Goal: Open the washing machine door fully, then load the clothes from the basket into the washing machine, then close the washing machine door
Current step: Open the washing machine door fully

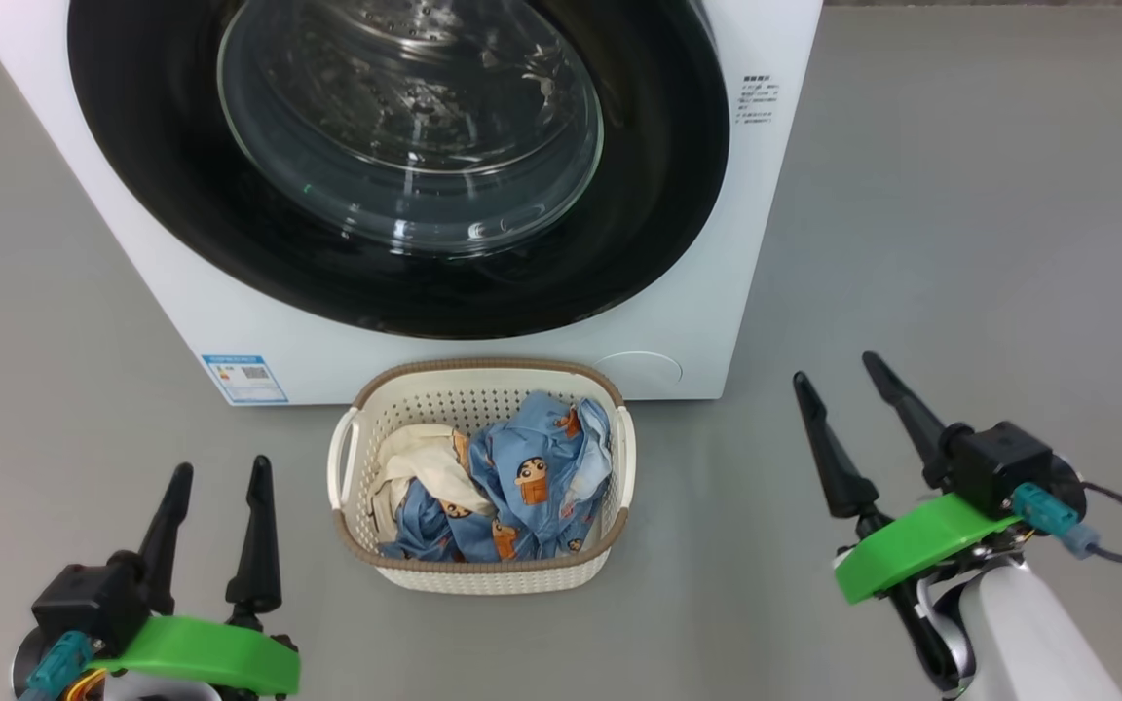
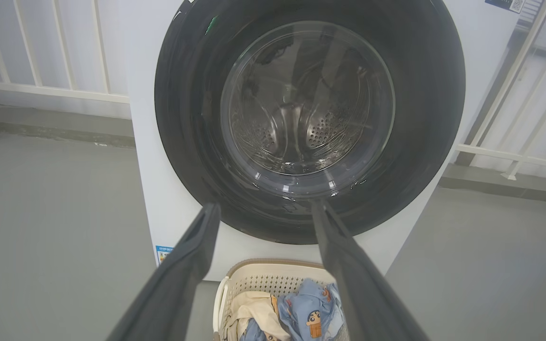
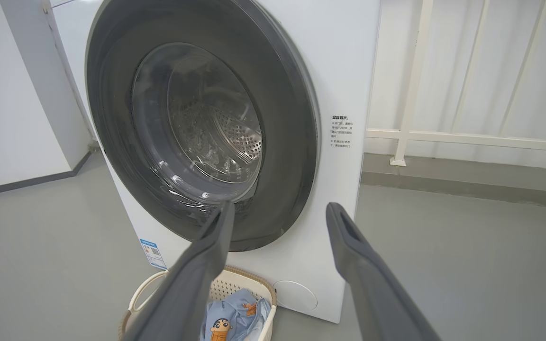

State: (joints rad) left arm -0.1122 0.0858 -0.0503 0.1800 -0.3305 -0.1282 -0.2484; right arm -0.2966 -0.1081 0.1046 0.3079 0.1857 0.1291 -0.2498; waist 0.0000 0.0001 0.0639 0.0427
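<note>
Washing machine door (image 1: 405,146), round glossy black around clear glass, sits shut ahead of your wide, empty left gripper (image 1: 220,465) and right gripper (image 1: 834,367); hook its right rim, probably, and swing it outward.

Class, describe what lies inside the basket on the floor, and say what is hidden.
Inside the basket lie clothes: light blue fabric with cartoon faces, and cream cloth at its left. The basket's floor and anything beneath the pile are covered.
</note>
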